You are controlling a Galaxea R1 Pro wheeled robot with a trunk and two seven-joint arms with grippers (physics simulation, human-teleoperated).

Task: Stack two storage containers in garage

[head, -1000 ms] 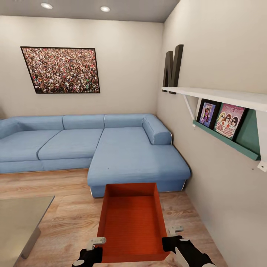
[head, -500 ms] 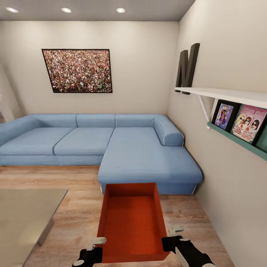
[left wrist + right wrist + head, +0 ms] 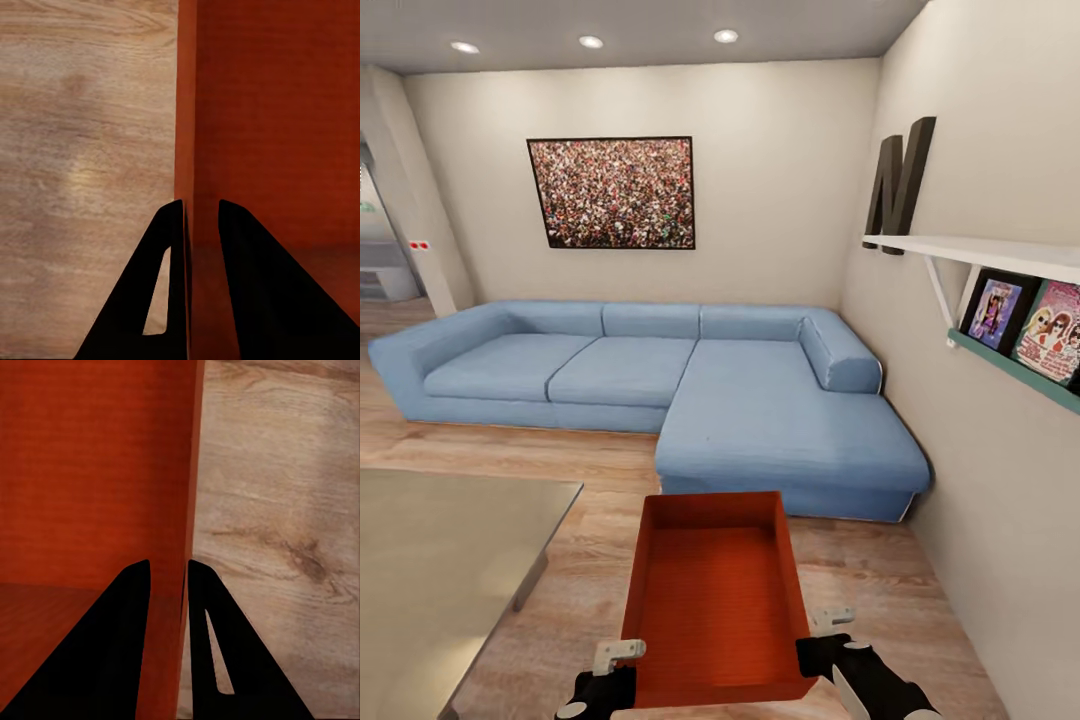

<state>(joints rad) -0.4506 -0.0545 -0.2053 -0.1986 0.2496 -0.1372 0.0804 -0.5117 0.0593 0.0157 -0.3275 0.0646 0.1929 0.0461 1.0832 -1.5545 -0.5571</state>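
Your left gripper (image 3: pixel 201 214) and right gripper (image 3: pixel 167 570) each have fingers pinched on a side wall of the storage container (image 3: pixel 715 600) — one per side keeps it level, carried at 6 o'clock over the wood floor (image 3: pixel 580 560), the blue sofa (image 3: pixel 660 375) at 12.

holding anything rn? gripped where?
Yes: one storage container, carried by both arms. The left gripper pinches its left side wall, the right gripper its right side wall, jaws straddling each wall.
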